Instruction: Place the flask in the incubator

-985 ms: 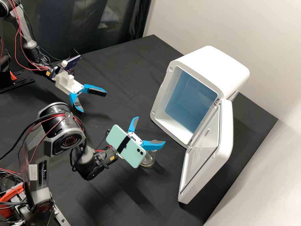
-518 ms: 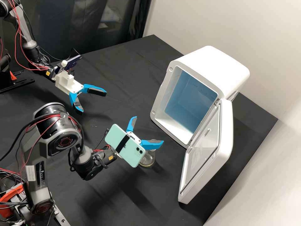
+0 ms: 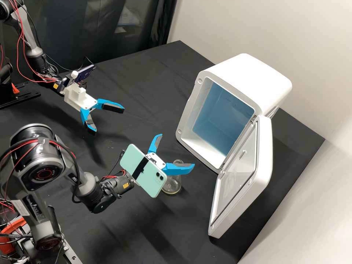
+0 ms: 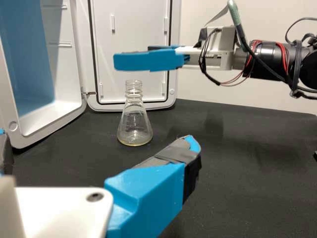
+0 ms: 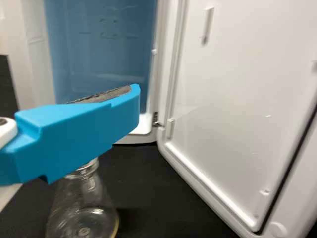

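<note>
We judged ourselves at the grasp: the flask stood on the worktop just beneath our open right jaws, before the incubator; left jaws open, well apart; next we needed to lower around its neck and close.

Both arms' jaws are bright blue with dark grey pads, the flask under the right jaws is clear glass, yellowish at its base, the incubator ahead of them is white, lined pale blue, and behind them sits a mint-green phone with a black strap, all on a black surface.
</note>
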Robot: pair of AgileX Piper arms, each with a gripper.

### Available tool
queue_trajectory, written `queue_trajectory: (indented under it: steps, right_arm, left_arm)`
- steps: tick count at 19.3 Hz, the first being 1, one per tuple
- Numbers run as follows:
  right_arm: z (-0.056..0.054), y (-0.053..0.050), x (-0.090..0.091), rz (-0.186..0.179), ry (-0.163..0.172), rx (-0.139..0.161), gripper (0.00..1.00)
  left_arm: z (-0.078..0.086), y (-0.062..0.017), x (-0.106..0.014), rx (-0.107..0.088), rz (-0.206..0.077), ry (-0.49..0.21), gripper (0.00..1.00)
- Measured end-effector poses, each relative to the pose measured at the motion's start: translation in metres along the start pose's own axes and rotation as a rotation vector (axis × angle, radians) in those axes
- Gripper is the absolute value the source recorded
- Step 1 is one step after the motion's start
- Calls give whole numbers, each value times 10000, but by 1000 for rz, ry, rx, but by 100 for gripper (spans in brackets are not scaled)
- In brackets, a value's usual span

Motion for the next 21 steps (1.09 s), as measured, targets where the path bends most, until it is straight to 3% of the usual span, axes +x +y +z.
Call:
queue_trajectory:
  steps: [3, 8, 12, 15, 18, 21]
  right_arm:
    - [18, 79, -23, 34, -7, 20, 100]
    - [46, 20, -47, 5, -20, 25, 100]
    - [82, -149, -41, -73, -38, 43, 100]
    - [123, -272, -18, -131, -54, 36, 100]
    - [220, -378, -3, -176, -101, 46, 100]
    - [313, -434, 12, -187, -155, 62, 100]
  left_arm:
    - [13, 19, -4, 3, 7, -4, 100]
    - [14, 15, -7, 3, 5, -4, 100]
    - [14, 15, -7, 3, 5, -4, 100]
    - [14, 15, -7, 3, 5, -4, 100]
    - [14, 15, -7, 3, 5, -4, 100]
    - [14, 15, -7, 3, 5, -4, 100]
